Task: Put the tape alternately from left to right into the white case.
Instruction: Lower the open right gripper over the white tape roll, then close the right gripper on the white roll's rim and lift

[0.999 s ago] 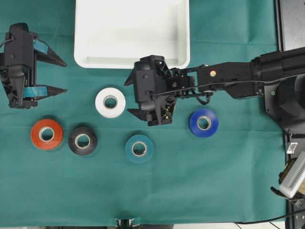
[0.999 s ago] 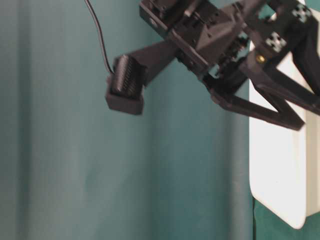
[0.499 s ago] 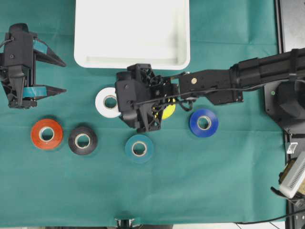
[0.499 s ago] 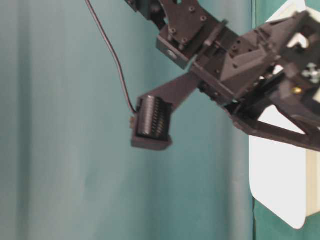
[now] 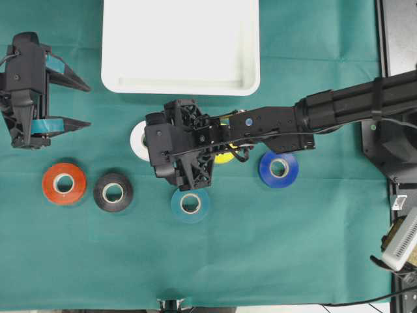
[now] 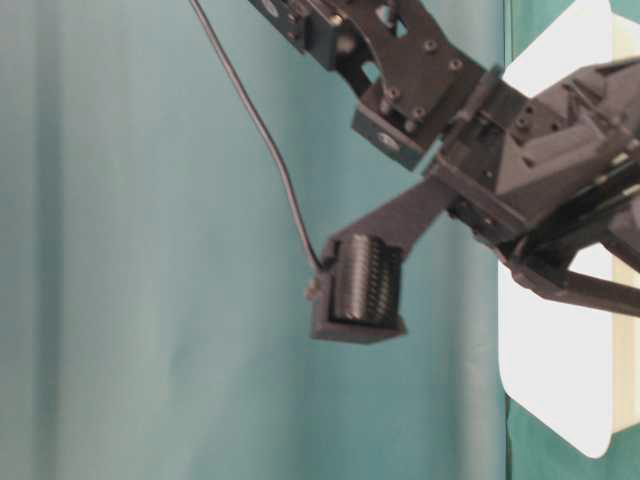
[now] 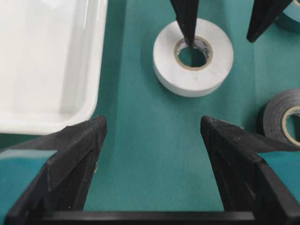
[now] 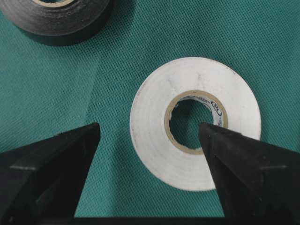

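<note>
Under the spread right end effector (image 8: 147, 133), the white roll (image 8: 195, 123) is half hidden overhead.

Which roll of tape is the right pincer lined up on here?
The white roll. The open right pincer has one finger over its core and the other outside its rim. The black roll lies further off, and the teal one is beside the wrist.

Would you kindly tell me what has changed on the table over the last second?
The right claw has swept leftward in the overhead view, off the yellow roll and onto the white roll, one finger over its core, the other outside its rim. It is open and holds nothing. The left claw has stayed open and still; the other rolls and the white case have not moved.
</note>
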Controlling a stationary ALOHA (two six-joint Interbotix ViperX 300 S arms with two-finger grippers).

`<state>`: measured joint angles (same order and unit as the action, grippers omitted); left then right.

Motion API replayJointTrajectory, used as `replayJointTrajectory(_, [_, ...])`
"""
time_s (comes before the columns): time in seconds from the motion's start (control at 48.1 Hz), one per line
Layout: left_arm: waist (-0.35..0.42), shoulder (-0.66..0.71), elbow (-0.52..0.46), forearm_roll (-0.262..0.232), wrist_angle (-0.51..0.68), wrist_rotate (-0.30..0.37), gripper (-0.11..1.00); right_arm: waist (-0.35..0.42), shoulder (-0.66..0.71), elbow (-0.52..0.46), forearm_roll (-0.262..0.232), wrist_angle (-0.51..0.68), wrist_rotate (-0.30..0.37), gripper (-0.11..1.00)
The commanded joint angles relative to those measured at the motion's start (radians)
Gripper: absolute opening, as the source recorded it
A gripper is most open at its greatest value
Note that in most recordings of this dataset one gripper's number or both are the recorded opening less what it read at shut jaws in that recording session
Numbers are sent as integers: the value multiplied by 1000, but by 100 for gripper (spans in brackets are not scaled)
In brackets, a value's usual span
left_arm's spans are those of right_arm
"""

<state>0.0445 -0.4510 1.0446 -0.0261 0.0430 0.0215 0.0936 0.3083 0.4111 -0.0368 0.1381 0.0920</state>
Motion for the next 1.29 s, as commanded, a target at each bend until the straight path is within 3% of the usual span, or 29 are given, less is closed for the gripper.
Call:
replayJointTrajectory(0.0, [-2,-9,-9,0,-5,-2,83,-2,-3,-31,-2,-2,2,80])
replayJointTrajectory(0.416, [-2,-11,-9,0,-5,-2,83,-8,23,-61,-2,14,2,53])
replayJointTrajectory(0.791, [-2,-9,-3,0,-5,-3,83,-14,44,-63,-2,14,3,46])
replayJointTrajectory(0.853, [-2,-9,-2,0,-5,-3,83,-14,46,-64,-2,14,3,40])
replayJointTrajectory(1.04, [-2,-9,2,0,-6,-3,83,-15,44,-66,-5,35,2,7])
replayJointTrajectory(1.269, [-2,-11,2,0,-5,-3,83,-14,44,-74,-8,37,2,5])
